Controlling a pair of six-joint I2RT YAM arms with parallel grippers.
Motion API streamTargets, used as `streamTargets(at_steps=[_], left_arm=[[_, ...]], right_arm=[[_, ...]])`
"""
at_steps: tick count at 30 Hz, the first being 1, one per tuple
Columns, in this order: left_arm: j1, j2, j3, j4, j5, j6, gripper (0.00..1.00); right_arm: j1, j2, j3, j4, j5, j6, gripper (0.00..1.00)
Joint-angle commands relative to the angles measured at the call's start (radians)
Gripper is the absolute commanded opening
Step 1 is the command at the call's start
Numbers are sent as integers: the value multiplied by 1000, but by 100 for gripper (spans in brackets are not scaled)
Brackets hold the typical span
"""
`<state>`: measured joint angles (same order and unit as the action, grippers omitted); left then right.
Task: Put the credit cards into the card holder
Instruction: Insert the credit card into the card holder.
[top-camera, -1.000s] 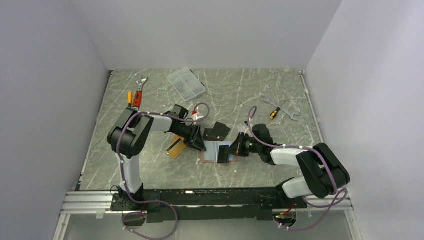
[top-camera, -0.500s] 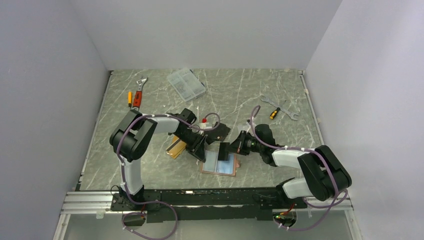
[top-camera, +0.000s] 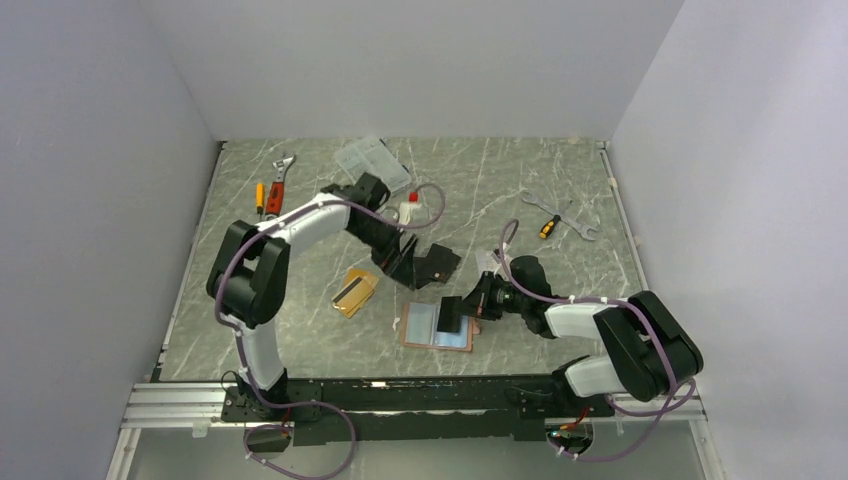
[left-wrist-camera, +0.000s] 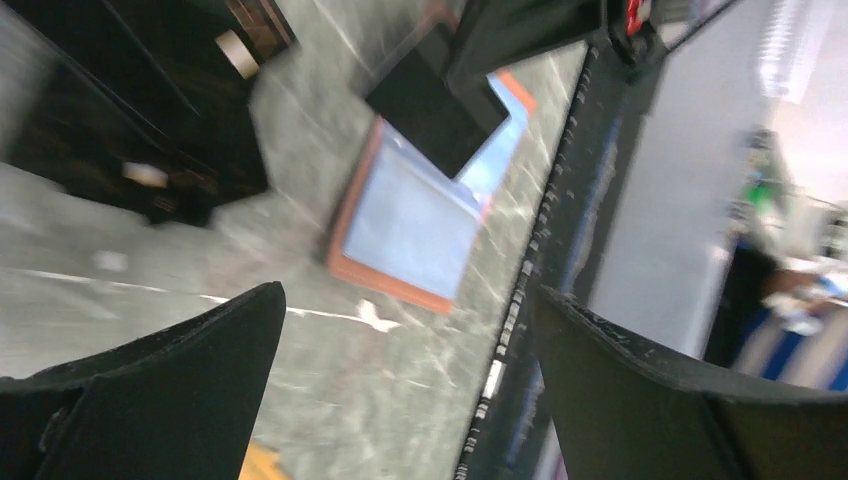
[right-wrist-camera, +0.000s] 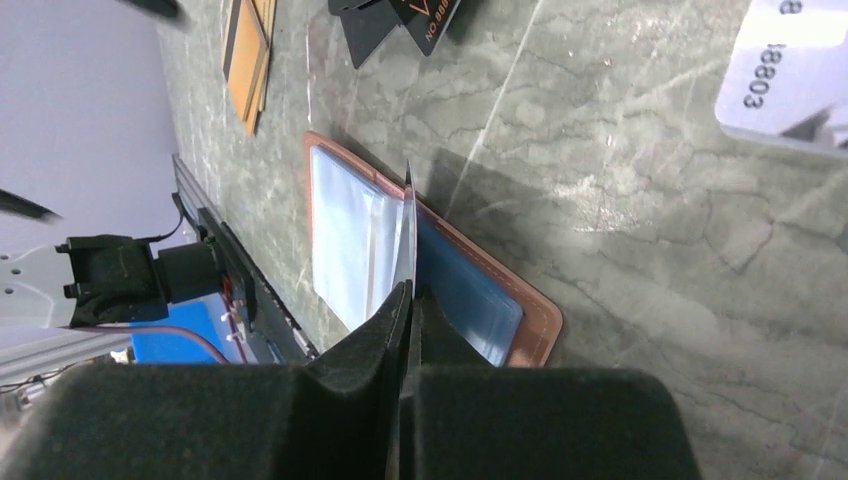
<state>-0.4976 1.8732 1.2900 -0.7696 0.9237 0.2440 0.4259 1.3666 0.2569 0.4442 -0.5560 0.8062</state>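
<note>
While the left claw (left-wrist-camera: 405, 325) hangs wide open and empty, the right claw (right-wrist-camera: 405, 292) is pinched shut on a thin grey card (right-wrist-camera: 406, 238), held edge-on over the pale-blue inside of the open pink wallet (right-wrist-camera: 535, 318). Orange cards (top-camera: 355, 292) lie on the table (top-camera: 300, 335) left of the wallet, apart from it.
</note>
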Motion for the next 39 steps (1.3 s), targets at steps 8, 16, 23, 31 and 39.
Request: streamTargets(at_steps=[8, 16, 23, 31, 39], left_arm=[[113, -253, 617, -375, -495, 269, 99], [-93, -470, 147, 7, -1090, 428, 99], [-111, -333, 50, -101, -1052, 364, 99], [-212, -429, -278, 212, -725, 442, 99], [-271, -401, -363, 243, -495, 631, 99]], right_arm=[[4, -31, 48, -58, 39, -76, 0], [7, -77, 53, -70, 41, -73, 0], [6, -138, 37, -100, 60, -72, 0], [8, -149, 15, -96, 59, -49, 0], [8, -147, 22, -166, 74, -72, 0]])
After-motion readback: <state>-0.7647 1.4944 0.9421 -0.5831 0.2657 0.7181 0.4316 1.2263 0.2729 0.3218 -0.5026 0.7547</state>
